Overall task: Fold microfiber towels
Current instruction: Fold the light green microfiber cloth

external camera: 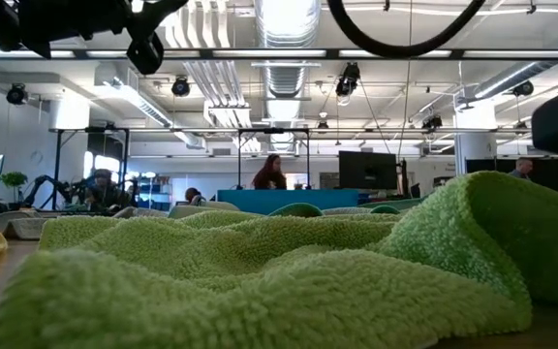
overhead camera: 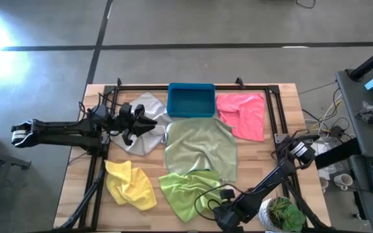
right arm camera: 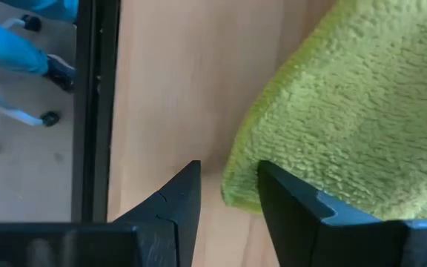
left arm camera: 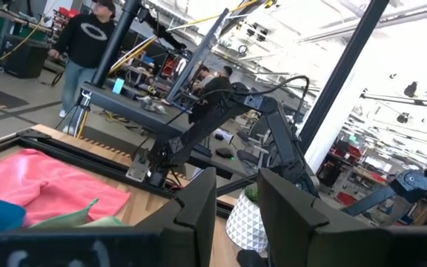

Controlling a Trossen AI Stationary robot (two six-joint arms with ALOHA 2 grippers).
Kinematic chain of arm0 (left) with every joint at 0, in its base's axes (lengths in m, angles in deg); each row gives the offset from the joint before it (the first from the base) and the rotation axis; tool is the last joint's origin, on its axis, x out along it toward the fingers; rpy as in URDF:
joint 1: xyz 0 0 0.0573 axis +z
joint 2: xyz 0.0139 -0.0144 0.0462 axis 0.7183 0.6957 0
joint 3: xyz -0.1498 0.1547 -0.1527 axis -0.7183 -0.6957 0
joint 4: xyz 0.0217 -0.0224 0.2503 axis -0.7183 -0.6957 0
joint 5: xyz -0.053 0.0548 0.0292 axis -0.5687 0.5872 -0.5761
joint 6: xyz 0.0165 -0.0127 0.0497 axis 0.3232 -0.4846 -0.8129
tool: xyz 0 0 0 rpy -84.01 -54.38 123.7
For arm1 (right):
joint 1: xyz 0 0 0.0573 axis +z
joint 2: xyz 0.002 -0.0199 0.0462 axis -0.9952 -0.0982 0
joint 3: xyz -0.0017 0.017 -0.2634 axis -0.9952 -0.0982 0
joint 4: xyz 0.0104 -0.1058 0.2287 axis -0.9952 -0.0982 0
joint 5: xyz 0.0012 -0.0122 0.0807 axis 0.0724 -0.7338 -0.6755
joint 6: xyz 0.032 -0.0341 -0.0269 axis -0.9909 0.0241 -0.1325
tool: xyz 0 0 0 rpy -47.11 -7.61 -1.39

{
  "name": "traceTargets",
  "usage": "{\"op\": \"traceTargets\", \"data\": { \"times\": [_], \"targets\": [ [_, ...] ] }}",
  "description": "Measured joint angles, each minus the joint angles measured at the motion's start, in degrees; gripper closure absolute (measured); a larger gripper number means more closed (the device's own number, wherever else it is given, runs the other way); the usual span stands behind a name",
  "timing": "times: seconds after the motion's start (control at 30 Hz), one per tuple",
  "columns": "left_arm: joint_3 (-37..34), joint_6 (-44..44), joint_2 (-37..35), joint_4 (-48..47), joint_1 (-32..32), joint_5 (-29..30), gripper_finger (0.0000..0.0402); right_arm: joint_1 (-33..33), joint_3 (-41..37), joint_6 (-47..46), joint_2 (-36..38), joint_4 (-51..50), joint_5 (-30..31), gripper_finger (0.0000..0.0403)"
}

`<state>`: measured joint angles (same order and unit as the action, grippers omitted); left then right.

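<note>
Reaching down at the table's (overhead camera: 283, 107) near edge, my right gripper (right arm camera: 228, 194) has its fingers narrowly parted around the lime green towel's (overhead camera: 190, 191) edge. My left gripper (overhead camera: 149, 123) hovers over the grey towel (overhead camera: 146, 109) near the far-left corner, fingers narrowly apart, empty.

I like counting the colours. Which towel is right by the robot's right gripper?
The bright lime green towel, at the table's near edge. The right gripper sits at its rim, fingers apart; the other towels lie farther off.

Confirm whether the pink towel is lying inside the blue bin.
No. In the high view the pink towel lies on the wooden table beside the blue bin, not inside it.
</note>
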<state>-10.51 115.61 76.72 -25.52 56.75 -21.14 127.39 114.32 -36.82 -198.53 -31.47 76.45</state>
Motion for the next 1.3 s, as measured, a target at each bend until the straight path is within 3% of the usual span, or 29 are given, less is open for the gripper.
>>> {"op": "traceTargets", "data": {
  "times": [0.2, 0.5, 0.93, 1.3],
  "targets": [
    [0.0, 0.0, 0.2, -0.3, 0.0, 0.0, 0.0316, -0.3, 0.0, -1.2, -0.8, -1.4, 0.4, 0.0295],
    [0.0, -3.4, 1.6, -5.8, -1.3, -0.1, 0.0316, -1.5, -0.1, -3.3, -0.4, -2.0, -0.3, 0.0388],
    [0.1, -6.4, 6.8, -12.8, -7.2, -0.3, 0.0316, -4.8, -0.5, -8.9, 7.2, -4.2, 0.8, 0.0394],
    [0.1, -5.9, 14.5, -11.7, -14.7, -0.2, 0.0316, -10.4, -0.3, -10.7, 10.9, -3.5, 0.8, 0.0394]
  ]
}}
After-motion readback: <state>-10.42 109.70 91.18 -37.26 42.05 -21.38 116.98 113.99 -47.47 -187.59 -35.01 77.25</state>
